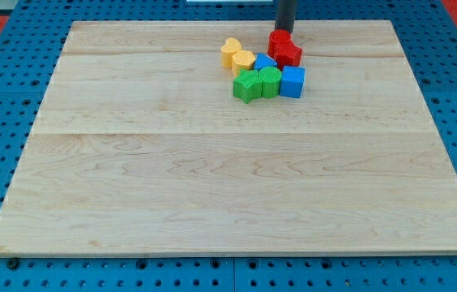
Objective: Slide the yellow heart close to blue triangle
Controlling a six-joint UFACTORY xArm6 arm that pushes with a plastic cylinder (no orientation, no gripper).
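Near the table's (91, 203) top edge, the yellow heart (231, 51) sits in the cluster, near the blue triangle (265, 62). My tip (284, 32), a bare rod with no fingers, touches the red block (284, 47) beyond it.

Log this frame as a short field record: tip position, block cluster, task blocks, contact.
tip: my tip at the view's top, just behind the red blocks
cluster: all blocks bunched near the board's top centre
yellow pieces: two, and; the heart is the back one
blue triangle, right beside the second yellow piece
others: green blocks, blue cube
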